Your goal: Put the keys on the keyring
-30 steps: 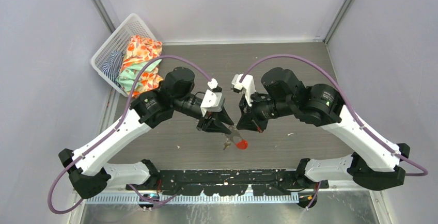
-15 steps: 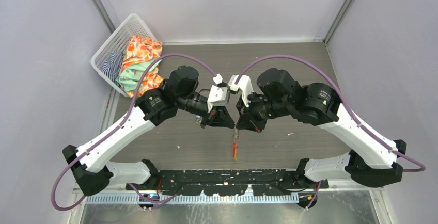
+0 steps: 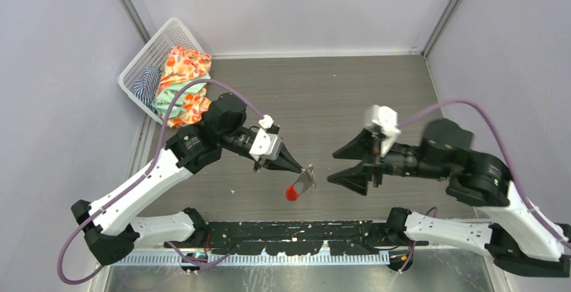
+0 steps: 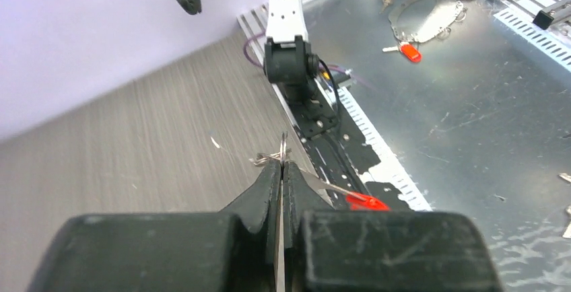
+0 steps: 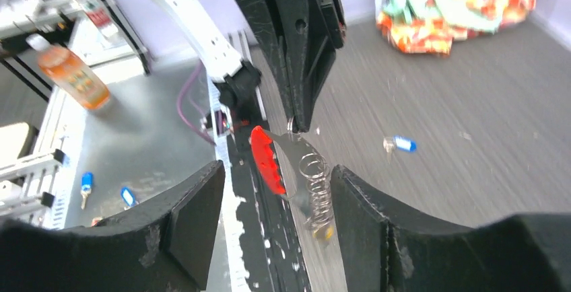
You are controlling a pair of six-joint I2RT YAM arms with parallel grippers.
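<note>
My left gripper [image 3: 298, 167] is shut on the keyring [image 3: 306, 178], which hangs in the air over the table's front. Its red oval tag [image 3: 291, 192] dangles below. In the left wrist view the jaws [image 4: 283, 168] pinch the thin ring, with the red tag [image 4: 367, 202] to the right. The right wrist view shows the red tag [image 5: 266, 161], a string of small rings [image 5: 315, 191] and a yellow-headed key [image 5: 327, 233] at its lower end. A blue-headed key [image 5: 401, 144] lies on the table beyond. My right gripper [image 3: 345, 165] stands open to the right, apart from the keyring.
A white basket [image 3: 143, 56] with coloured clothes sits at the back left. The black rail [image 3: 296, 230] with the arm bases runs along the near edge. Beyond it a metal bench [image 4: 471, 117] holds loose keys and an orange bottle [image 5: 69, 70].
My right gripper opened, let go of the keyring and drew back to the right. My left gripper shut on the ring and now carries it alone.
</note>
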